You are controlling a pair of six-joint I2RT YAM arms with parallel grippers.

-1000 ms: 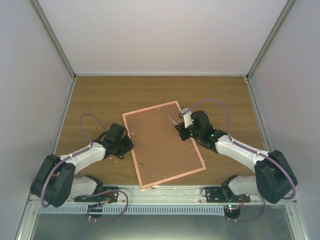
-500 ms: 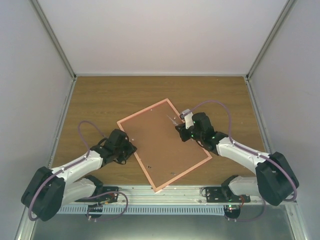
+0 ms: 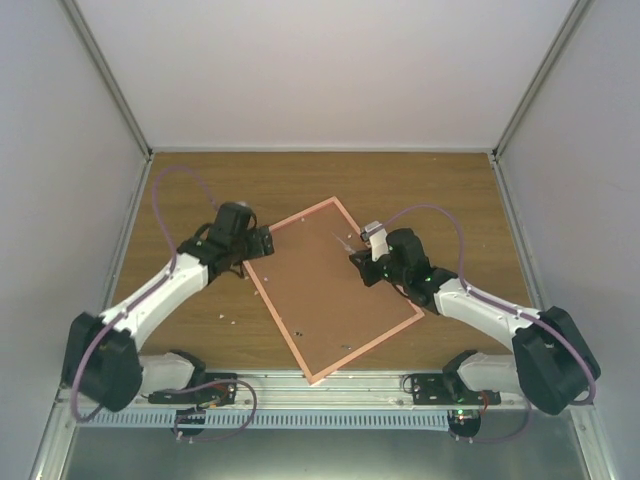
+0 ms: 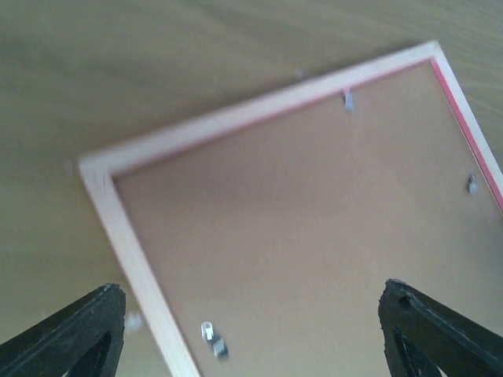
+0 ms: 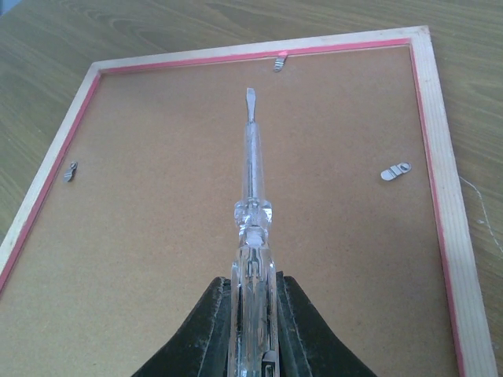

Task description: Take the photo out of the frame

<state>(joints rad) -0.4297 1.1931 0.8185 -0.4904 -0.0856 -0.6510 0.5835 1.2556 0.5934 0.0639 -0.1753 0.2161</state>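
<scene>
The wooden table (image 3: 200, 185) filled the middle of the overhead view. At its centre lay the frame (image 3: 335, 290), slanting from upper middle to lower right. It was back side up, with brown fibreboard inside a pale wood border that had a pink-red inner edge. The photo showed in no view.

The left gripper (image 3: 257, 243) hung at the frame's left corner, left of centre overhead. In the left wrist view its fingers (image 4: 86, 330) stood wide apart in the two lower corners, holding nothing, with the frame's corner below them.

The right gripper (image 5: 253, 314), right of centre overhead, was clamped on the clear handle of a screwdriver (image 5: 251, 157). The flat tip pointed up the right wrist view, over the fibreboard.

Small metal tabs (image 5: 395, 170) sat along the frame's inner edges, one near the top just beyond the tip.
</scene>
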